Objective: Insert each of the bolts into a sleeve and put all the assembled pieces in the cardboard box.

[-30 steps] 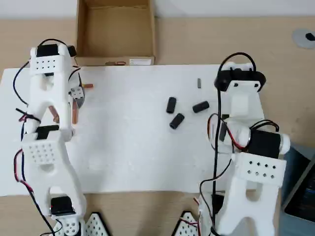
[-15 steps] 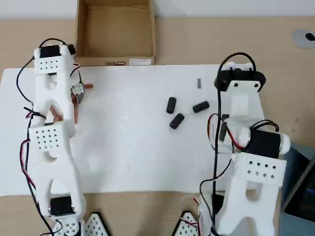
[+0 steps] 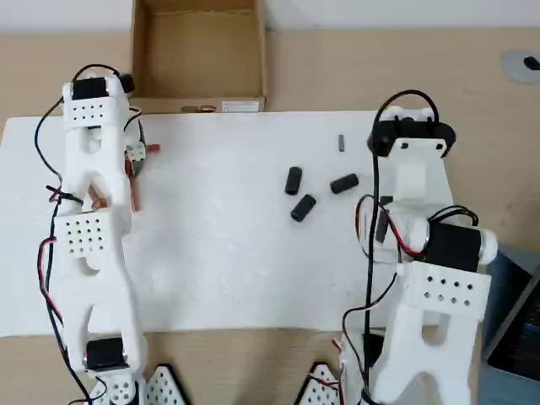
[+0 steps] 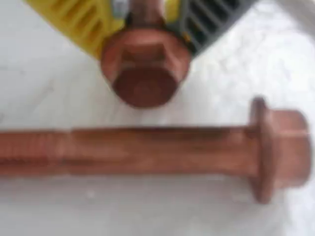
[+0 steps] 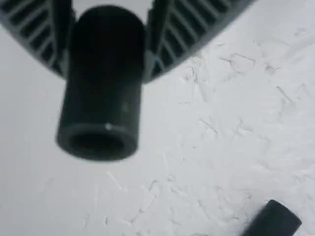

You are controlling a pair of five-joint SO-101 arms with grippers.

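In the left wrist view my left gripper (image 4: 146, 14) is shut on a copper bolt (image 4: 145, 69) between a yellow finger (image 4: 78, 24) and a grey finger (image 4: 211, 19), its hex head facing the camera. A second bolt (image 4: 147, 150) lies flat on the white mat just beneath it. My right gripper (image 5: 106, 24) is shut on a black sleeve (image 5: 101, 93), with the open bore toward the camera, above the mat. From above, three loose sleeves (image 3: 304, 207) lie mid-mat. The cardboard box (image 3: 198, 51) stands at the far edge. The left arm (image 3: 97, 160) covers the bolts (image 3: 131, 192).
A white foam mat (image 3: 219, 261) covers the table between the arms. A small dark pin (image 3: 342, 143) lies near the right arm (image 3: 413, 177). Another sleeve (image 5: 273, 221) shows at the corner of the right wrist view. A copper piece (image 3: 202, 108) lies at the box's front wall.
The left arm has shifted only slightly. The right arm and the loose sleeves have stayed put.
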